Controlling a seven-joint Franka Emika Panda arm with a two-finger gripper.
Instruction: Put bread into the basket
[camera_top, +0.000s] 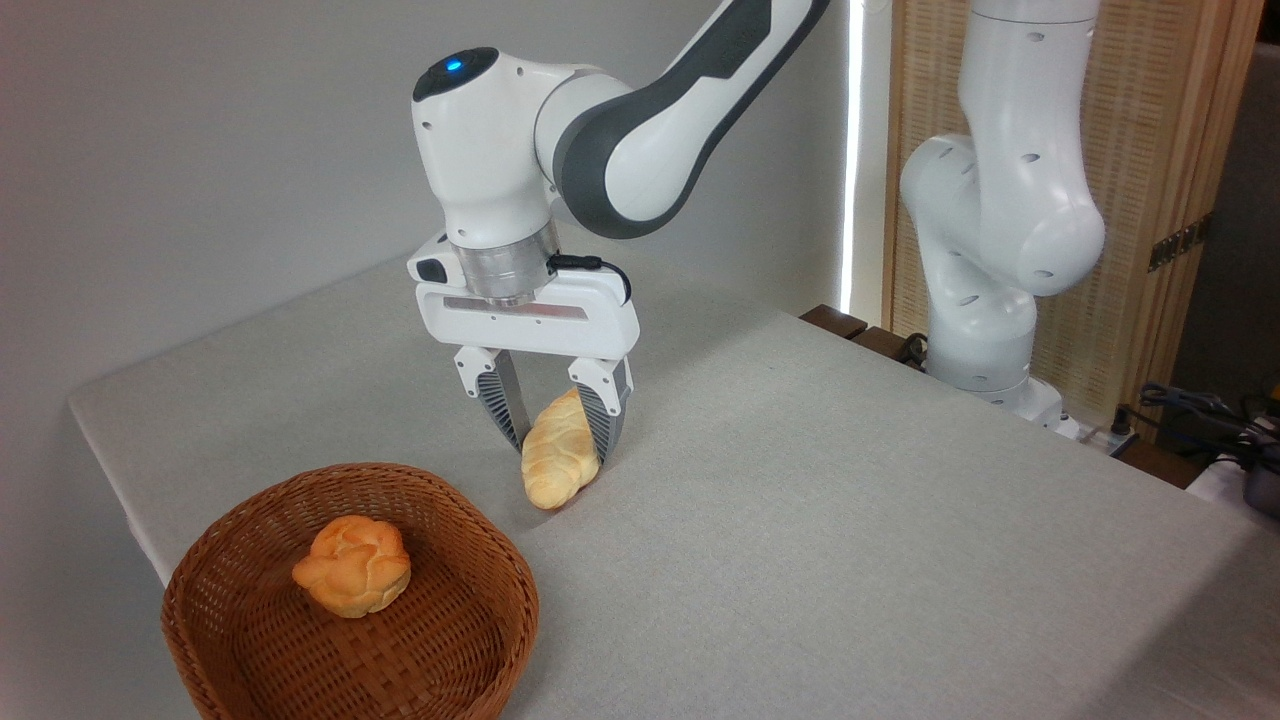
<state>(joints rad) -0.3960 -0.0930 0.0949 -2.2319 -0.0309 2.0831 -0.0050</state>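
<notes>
One grey tabletop (850, 500) fills most of the view, running from the near right corner back to a plain pale wall. Over it the white and dark grey arm (640, 130) is reached down from the upper right, its base (990, 250) being seen standing at the far right edge of the tabletop in front of a wooden slatted screen (1180, 150).

At the lower left corner a round brown wicker basket (500, 620) is set on the tabletop, close to the front left edge. It is shallow, with a thick woven rim, and a small round orange-golden knotted bun (352, 565) is seen lying on its floor, left of the middle.

Just behind and to the right of the basket the hand (562, 445) is pointed downward, its two dark ribbed fingers (503, 405) spread to either side of the bread (556, 450). The fingers are open around the loaf, so the bread is not yet gripped between them (the right finger is seen along its upper flank, the left one lower down). The loaf is pale golden, braided and tapered, and lies at a slant on the tabletop, its upper end toward the right finger. The bread is outside the basket, near its far right rim but apart from it.
</notes>
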